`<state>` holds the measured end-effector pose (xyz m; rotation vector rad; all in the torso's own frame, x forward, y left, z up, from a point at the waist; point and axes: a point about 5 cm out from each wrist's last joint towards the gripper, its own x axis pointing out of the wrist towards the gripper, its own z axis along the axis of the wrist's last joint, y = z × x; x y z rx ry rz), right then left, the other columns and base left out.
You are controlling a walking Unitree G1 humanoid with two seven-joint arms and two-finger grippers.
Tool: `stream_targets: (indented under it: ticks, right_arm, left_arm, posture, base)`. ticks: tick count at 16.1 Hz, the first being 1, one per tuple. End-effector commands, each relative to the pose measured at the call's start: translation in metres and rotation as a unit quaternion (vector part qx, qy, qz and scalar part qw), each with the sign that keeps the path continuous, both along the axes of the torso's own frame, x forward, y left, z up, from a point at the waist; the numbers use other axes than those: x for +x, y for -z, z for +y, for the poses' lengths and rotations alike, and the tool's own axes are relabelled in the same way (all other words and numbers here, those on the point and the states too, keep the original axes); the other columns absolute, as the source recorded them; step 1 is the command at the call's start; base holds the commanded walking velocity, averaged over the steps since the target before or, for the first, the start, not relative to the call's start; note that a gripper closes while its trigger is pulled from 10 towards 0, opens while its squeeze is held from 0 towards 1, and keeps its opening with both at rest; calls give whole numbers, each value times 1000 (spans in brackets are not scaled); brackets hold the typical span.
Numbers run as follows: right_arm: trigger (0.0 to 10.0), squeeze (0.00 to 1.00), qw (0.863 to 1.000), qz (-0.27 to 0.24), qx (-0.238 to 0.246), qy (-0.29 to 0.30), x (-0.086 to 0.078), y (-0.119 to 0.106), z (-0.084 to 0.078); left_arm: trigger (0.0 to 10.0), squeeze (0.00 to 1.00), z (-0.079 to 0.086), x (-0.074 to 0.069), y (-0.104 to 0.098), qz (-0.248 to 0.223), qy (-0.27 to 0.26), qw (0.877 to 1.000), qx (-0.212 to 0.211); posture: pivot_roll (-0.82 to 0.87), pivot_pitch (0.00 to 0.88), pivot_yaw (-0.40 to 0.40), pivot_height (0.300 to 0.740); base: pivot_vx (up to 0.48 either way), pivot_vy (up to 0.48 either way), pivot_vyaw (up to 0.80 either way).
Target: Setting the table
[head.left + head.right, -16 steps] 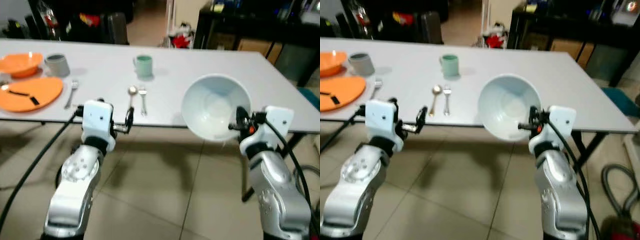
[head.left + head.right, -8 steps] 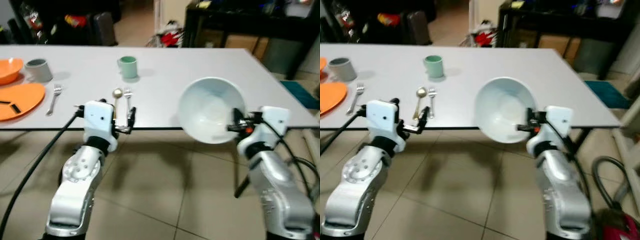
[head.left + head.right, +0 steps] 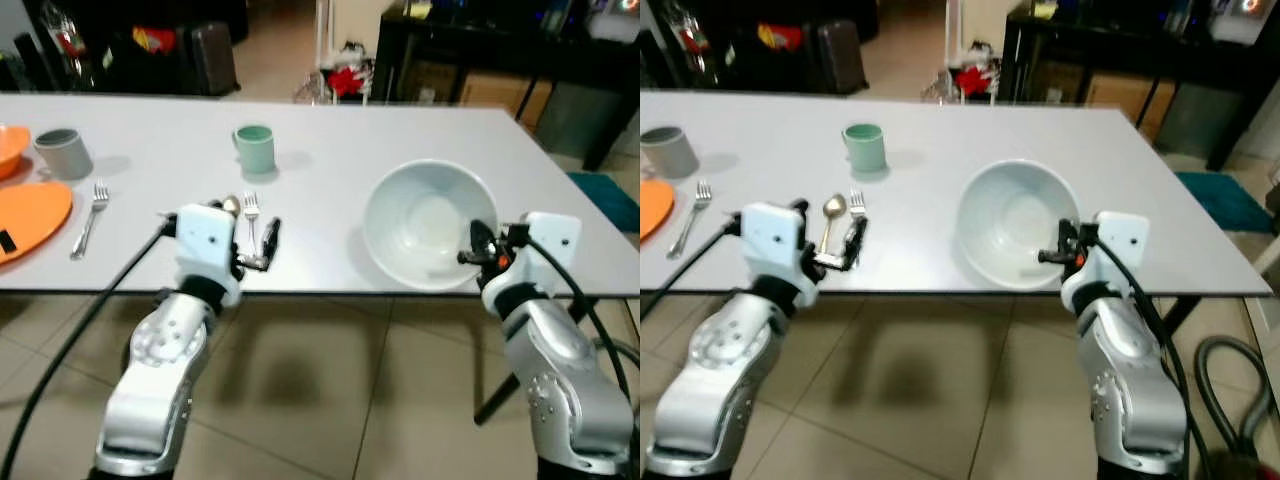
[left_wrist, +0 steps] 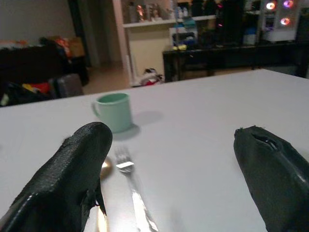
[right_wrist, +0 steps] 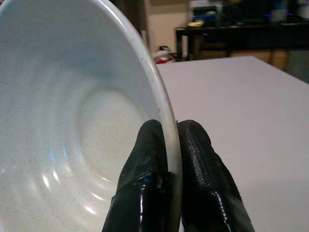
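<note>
A large white bowl hangs tilted over the grey table near its front edge. My right gripper is shut on the bowl's right rim, with one finger inside and the other outside. Whether the bowl touches the table I cannot tell. My left gripper stands open over the table's front edge, holding nothing. Just beyond it lie a spoon and a fork, side by side. Behind them stands a green mug.
At the far left are a grey cup, another fork, an orange plate and an orange bowl. Dark furniture stands behind the table. Tiled floor lies under my arms.
The view has moved closer to the table. The bowl, which hung tilted at the front edge, now sits over the tabletop and less tipped. The left gripper has come over the table's edge.
</note>
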<state>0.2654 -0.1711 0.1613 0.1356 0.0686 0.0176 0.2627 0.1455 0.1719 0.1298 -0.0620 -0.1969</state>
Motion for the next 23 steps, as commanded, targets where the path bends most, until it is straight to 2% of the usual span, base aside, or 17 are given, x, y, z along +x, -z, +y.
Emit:
stream_targets:
  ticks: [1,7,23]
  right_arm:
    - [10000,0,999,-24,6,-24,1,-10,11]
    - [10000,0,998,-14,16,-52,2,-6,19]
    - [10000,0,998,-3,26,-63,1,-2,23]
  left_arm:
    - [10000,0,4,0,-1,-2,-2,1000,2]
    - [10000,0,4,-1,-3,-4,0,1000,8]
    - [10000,0,9,-4,-3,-2,-4,1000,16]
  posture:
    - [-64,0,-23,740]
    - [-54,0,-22,740]
    - [-41,0,-20,740]
  base:
    - [360,0,0]
    - [363,0,0]
    - [361,0,0]
